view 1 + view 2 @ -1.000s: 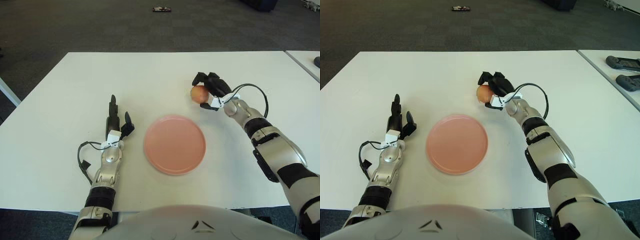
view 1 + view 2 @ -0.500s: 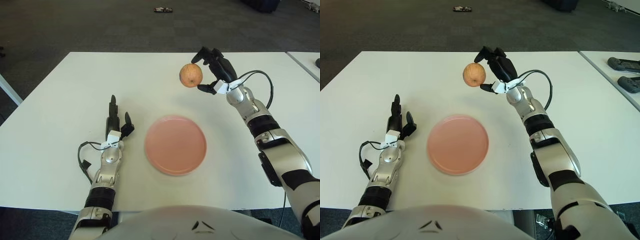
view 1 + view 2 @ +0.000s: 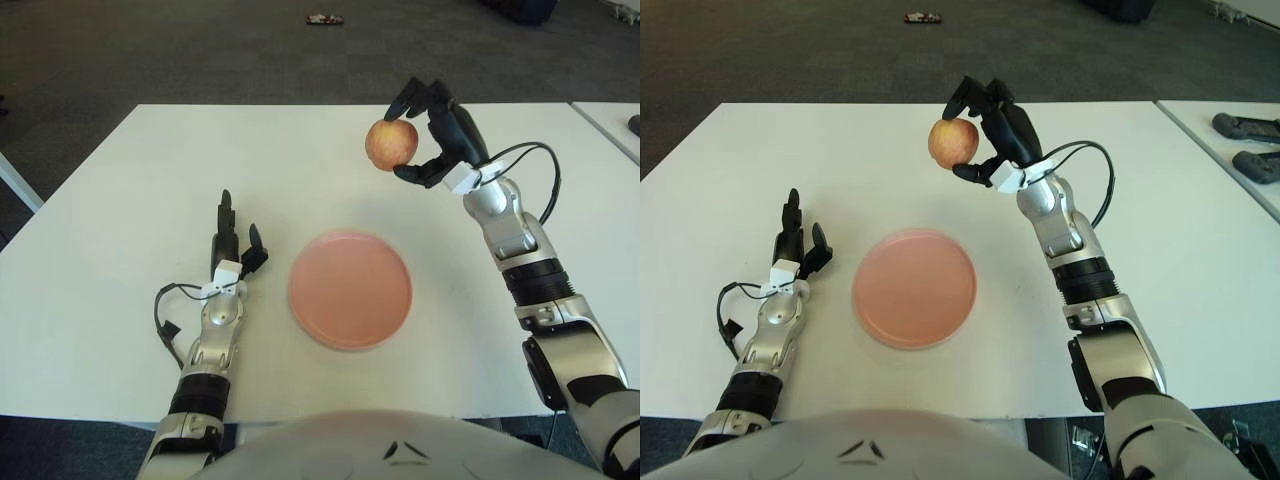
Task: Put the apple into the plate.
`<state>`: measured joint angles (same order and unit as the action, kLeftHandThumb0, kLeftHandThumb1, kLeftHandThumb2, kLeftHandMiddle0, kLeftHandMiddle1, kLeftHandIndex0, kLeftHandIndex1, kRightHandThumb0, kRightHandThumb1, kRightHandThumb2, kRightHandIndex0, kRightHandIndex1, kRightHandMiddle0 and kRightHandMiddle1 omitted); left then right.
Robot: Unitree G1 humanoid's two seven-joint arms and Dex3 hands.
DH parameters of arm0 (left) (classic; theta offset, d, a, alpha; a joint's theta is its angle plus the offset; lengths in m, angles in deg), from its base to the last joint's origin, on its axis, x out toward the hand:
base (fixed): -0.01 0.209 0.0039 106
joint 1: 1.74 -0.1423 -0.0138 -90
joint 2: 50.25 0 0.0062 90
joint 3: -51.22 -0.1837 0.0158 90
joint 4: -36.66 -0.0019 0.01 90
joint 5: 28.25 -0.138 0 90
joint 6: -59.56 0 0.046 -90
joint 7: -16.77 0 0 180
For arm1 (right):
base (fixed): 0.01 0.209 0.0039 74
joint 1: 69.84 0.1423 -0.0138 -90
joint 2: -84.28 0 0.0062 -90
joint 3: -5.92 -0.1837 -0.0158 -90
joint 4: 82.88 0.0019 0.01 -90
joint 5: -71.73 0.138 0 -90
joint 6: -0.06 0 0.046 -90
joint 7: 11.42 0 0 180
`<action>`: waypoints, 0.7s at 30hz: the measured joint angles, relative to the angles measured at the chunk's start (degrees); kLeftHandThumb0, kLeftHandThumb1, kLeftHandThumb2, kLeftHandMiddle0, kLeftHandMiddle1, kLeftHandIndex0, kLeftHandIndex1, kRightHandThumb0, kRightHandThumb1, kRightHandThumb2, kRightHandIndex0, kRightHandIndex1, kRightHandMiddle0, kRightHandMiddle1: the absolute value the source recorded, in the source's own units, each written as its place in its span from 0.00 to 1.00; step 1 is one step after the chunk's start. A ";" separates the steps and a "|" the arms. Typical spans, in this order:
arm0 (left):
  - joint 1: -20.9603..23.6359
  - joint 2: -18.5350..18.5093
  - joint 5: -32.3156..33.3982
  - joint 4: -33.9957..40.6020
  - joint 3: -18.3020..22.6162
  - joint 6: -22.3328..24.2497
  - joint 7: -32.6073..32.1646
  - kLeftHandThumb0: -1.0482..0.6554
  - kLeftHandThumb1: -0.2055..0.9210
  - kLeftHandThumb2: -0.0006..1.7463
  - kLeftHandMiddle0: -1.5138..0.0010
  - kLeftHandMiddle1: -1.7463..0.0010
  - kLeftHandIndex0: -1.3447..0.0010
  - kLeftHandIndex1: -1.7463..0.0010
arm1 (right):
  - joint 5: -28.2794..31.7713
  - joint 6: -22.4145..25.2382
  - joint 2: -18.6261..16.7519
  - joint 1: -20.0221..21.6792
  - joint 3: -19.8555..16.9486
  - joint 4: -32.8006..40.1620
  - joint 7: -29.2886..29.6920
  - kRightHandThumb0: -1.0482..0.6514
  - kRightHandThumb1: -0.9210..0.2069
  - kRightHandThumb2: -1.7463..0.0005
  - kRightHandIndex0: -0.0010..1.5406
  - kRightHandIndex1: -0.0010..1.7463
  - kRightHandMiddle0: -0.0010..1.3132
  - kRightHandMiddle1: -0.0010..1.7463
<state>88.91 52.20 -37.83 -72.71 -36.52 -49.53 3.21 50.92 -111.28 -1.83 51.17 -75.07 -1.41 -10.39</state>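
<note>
A red-yellow apple hangs in the air above the white table, behind and slightly right of the pink plate. My right hand is shut on the apple, black fingers wrapped round its right side and top. The plate lies flat near the table's middle and holds nothing. My left hand shows to the left of the plate, fingers straight and spread, holding nothing.
The white table fills most of the view, with a second table edge at the right carrying two dark controllers. A small dark object lies on the grey carpet far behind.
My right hand has lifted the apple off the table and raised it well above the surface, then turned it slightly closer. The left hand has not moved.
</note>
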 measured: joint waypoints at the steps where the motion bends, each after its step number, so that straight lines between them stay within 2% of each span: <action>1: 0.00 0.00 0.00 0.00 -0.02 0.00 0.06 0.08 1.00 0.57 1.00 1.00 1.00 1.00 | 0.43 0.42 -0.03 -0.17 -0.23 0.97 -0.62 0.62 0.72 0.11 0.51 0.97 0.41 1.00; 6: 0.00 0.00 0.01 0.01 -0.01 0.01 0.28 0.08 1.00 0.57 1.00 1.00 1.00 1.00 | 2.32 2.18 -0.43 -0.86 -0.64 4.74 -3.82 0.62 0.72 0.12 0.51 0.97 0.41 1.00; 21: 0.00 0.01 0.17 0.15 0.11 0.09 0.61 0.08 1.00 0.57 1.00 1.00 1.00 1.00 | 8.23 3.04 -0.61 -3.76 -0.63 7.86 -12.80 0.62 0.72 0.12 0.51 0.96 0.41 1.00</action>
<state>88.91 52.21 -37.66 -72.56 -36.40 -49.44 3.82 59.15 -108.24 -2.45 47.41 -75.69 6.45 -23.18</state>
